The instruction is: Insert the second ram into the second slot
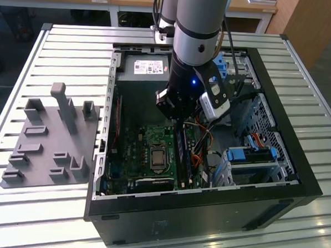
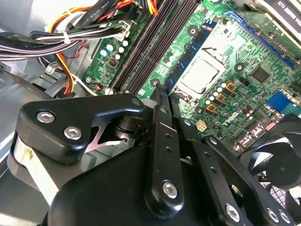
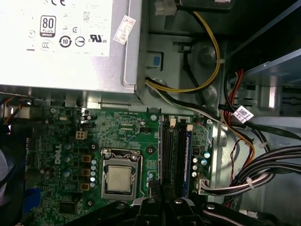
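Note:
My gripper (image 1: 177, 120) hangs inside the open computer case (image 1: 296, 164), low over the dark ram slots (image 3: 174, 155) to one side of the processor socket (image 3: 117, 179). In the second wrist view its black fingers (image 2: 160, 122) are pressed together, and the second ram (image 2: 193, 54), a thin blue stick with dark chips, runs away from the fingertips along the socket side of the slots (image 2: 155, 47). I cannot tell whether the stick touches a slot. Another blue stick (image 3: 188, 160) stands in the slot farthest from the socket.
Bundled cables (image 3: 263, 169) and a row of capacitors (image 3: 200, 162) crowd the far side of the slots. The power supply (image 1: 143, 67) sits at the case's back, and drive bays with blue tabs (image 1: 252, 156) at the exterior view's right. A grey fixture (image 1: 48, 134) lies outside the case.

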Action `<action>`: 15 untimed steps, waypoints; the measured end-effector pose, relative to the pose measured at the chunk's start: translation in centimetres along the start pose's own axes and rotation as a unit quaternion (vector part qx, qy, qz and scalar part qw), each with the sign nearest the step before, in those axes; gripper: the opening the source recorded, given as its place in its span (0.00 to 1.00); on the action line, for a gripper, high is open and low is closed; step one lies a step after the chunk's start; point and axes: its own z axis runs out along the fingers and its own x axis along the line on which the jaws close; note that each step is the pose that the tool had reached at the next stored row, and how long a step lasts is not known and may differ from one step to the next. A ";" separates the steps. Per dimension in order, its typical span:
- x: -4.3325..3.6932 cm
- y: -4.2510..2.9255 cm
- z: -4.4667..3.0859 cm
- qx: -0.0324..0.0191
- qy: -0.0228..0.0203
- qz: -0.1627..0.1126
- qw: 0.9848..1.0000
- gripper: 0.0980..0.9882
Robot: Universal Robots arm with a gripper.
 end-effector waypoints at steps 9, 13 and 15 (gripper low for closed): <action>0.00 -0.06 0.42 0.001 0.000 0.000 1.000 0.04; 0.07 -0.12 0.48 0.000 0.000 0.000 1.000 0.04; 0.08 -0.13 0.55 0.000 0.001 0.000 1.000 0.04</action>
